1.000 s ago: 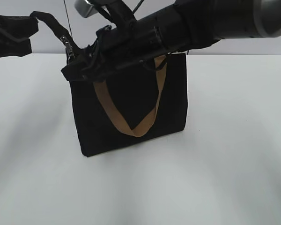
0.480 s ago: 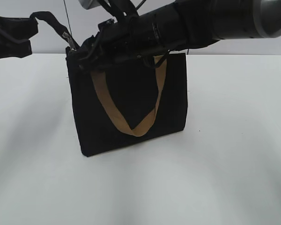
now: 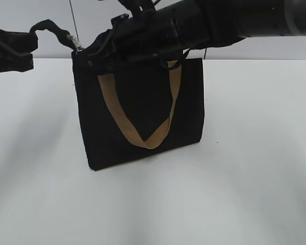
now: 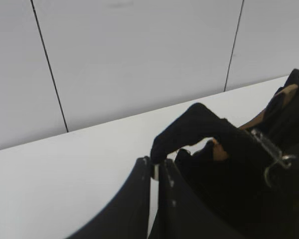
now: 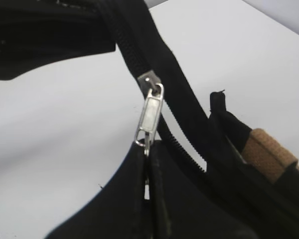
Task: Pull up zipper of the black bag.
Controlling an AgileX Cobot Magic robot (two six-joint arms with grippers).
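Observation:
The black bag (image 3: 143, 122) stands upright on the white table, its tan handle (image 3: 137, 135) hanging down the front. Its black zip tail (image 3: 53, 26) arches from the bag's top left corner to my left gripper (image 3: 33, 35). In the left wrist view my left gripper (image 4: 157, 162) is shut on the end of that zip tail (image 4: 199, 124). The silver zipper pull (image 3: 75, 43) sits on the tail near the bag's corner. My right gripper (image 3: 85, 51) reaches across the bag's top. In the right wrist view my right gripper (image 5: 146, 149) is shut on the ring end of the zipper pull (image 5: 149, 115).
The white table (image 3: 245, 178) surrounds the bag. A pale panelled wall (image 4: 139, 55) stands behind. My thick right arm (image 3: 209, 23) crosses above the bag and hides its top edge. A tan strap end (image 5: 266, 154) shows beside the zip line.
My right gripper has risen from in front of the bag's upper left corner to its top edge, moving a little right. The zip tail now bows upward. My left gripper has hardly moved.

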